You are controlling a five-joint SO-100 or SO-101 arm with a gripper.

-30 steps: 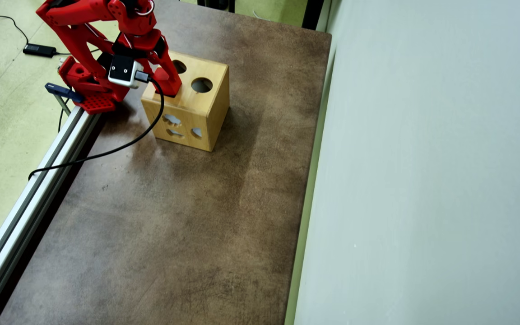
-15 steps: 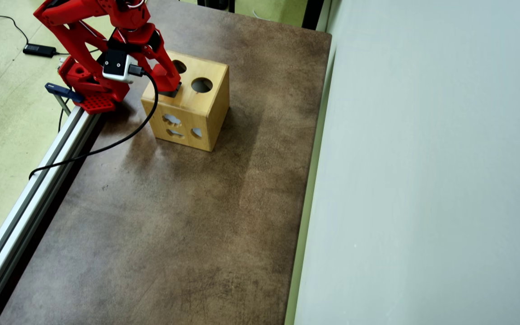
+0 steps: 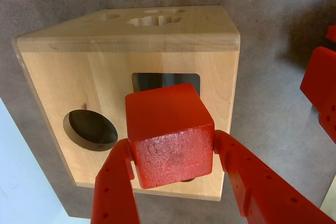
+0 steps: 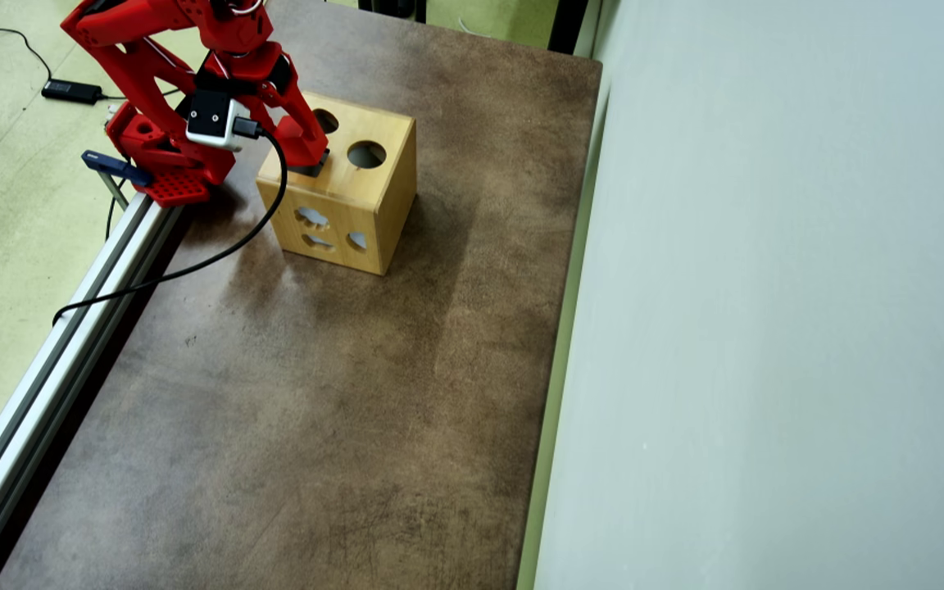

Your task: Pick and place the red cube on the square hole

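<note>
My gripper is shut on the red cube, one red finger on each side of it. The cube hangs just above the top face of the wooden box, in front of the square hole, which it partly covers. A round hole lies to the left on the same face. In the overhead view the gripper is over the top of the box, near its left side; the cube is hidden under the fingers there.
The box stands on a brown table close to the arm's base. Its side face has shaped cut-outs. A metal rail runs along the table's left edge. A pale wall borders the right.
</note>
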